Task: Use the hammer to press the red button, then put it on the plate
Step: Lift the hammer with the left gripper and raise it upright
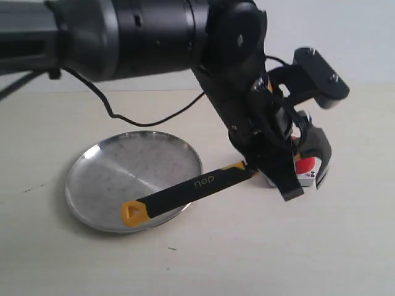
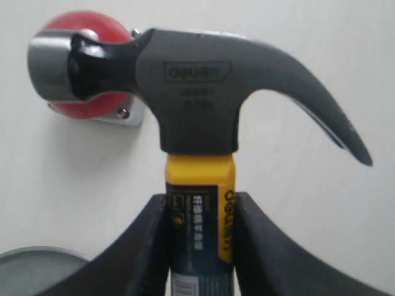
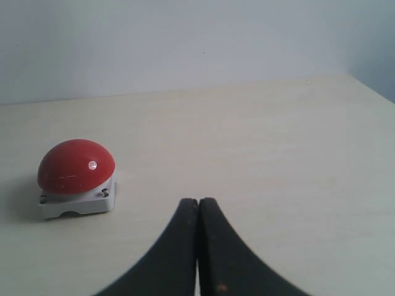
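The left claw (image 2: 200, 246) is pinching the hammer (image 2: 197, 92). Its two black fingers (image 2: 142, 246) press on either side of the yellow neck, just under the dark steel head. In the left wrist view the round striking face sits directly over the red button (image 2: 86, 24), covering the middle of the dome, and the curved nail fork points the opposite way. Whether the face touches the dome cannot be told. The button's light-grey base shows one screwed corner beside the head, and a sliver of the plate (image 2: 37, 256) shows nearby.

In the exterior view the left arm reaches across from the left side and comes down on the right. It hides most of the button, so only a patch of red and a corner of the base show. The black handle slants away from the claw towards the plate, and its yellow end lies over the plate's near rim. Contact there is unclear. A black cable (image 1: 142, 120) hangs in the air from the left arm.

The right claw (image 3: 198, 246) has its fingers pressed together with nothing between them. It is held up over the pale worktop, well apart from the button, which stands upright on its square base.
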